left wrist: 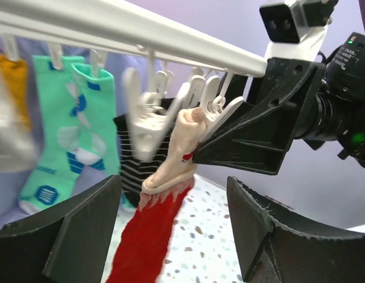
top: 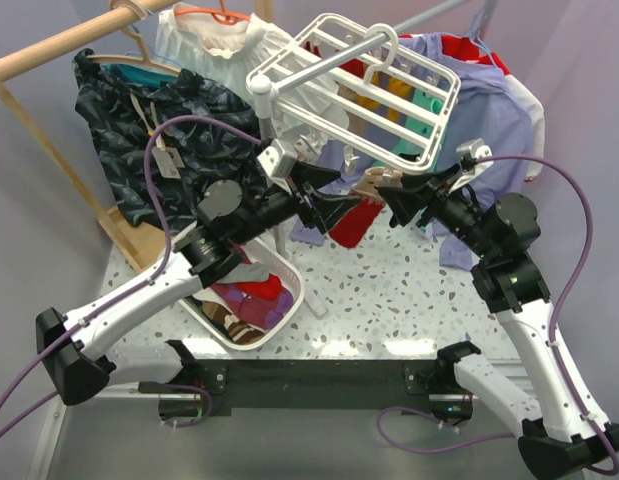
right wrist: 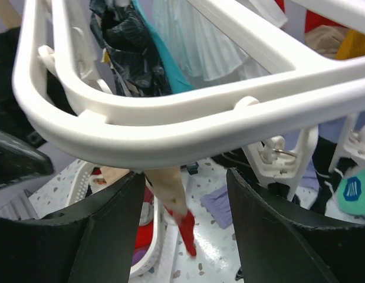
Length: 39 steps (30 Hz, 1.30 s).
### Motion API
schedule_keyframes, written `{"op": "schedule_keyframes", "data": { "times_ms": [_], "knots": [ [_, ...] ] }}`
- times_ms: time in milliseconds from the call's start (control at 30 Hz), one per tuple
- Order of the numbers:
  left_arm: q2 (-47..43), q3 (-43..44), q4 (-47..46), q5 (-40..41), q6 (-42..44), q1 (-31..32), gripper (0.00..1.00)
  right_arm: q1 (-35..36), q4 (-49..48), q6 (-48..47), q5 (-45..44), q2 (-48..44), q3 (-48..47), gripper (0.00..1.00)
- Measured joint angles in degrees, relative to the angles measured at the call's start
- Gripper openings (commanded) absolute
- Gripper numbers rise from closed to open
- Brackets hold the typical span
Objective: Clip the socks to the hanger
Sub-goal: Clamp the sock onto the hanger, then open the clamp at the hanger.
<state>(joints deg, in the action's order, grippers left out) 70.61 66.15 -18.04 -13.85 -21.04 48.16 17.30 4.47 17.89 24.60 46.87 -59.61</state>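
Note:
One red sock (left wrist: 148, 236) with a pale tan cuff hangs from a small white clip (left wrist: 201, 97) under the white grid hanger (top: 361, 78). In the top view this sock (top: 352, 222) dangles between the two arms. My left gripper (left wrist: 173, 194) is open, its jaws wide on either side of the hanging sock and not touching it. The right gripper (right wrist: 185, 177) is open too, just under the hanger's rim (right wrist: 170, 132), with the sock (right wrist: 177, 203) hanging beyond its jaws. One of the right gripper's black fingers (left wrist: 253, 141) sits close beside the cuff. I see a second red sock farther back on the hanger.
Teal socks with white patches (left wrist: 61, 135) and a striped cloth (left wrist: 130, 174) hang from neighbouring clips. A white laundry basket (top: 251, 300) with clothes sits on the speckled table (top: 389, 300) under the left arm. Garments hang on a wooden rail (top: 69, 45) at the back.

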Motion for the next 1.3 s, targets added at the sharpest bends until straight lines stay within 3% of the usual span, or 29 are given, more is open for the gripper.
{"op": "schedule_keyframes", "data": {
  "times_ms": [233, 533, 767, 1300],
  "knots": [
    [-4.2, -2.1, -0.8, 7.4, 6.1, 0.6, 0.76, 0.0, 2.0, 0.0, -4.7, 0.0, 0.0, 0.61],
    [1.4, -2.1, -5.6, 21.9, 16.5, 9.6, 0.69, 0.0, 3.6, -0.2, -8.3, -0.1, 0.0, 0.61],
    [2.8, -3.0, -12.5, 33.3, 21.9, 10.5, 0.64, 0.0, 4.6, -0.7, -8.7, -0.2, 0.0, 0.61],
    [6.7, -3.1, -22.0, 35.0, 28.0, 10.5, 0.55, 0.0, 5.2, -1.4, -9.1, -0.9, 0.0, 0.61]
  ]
}}
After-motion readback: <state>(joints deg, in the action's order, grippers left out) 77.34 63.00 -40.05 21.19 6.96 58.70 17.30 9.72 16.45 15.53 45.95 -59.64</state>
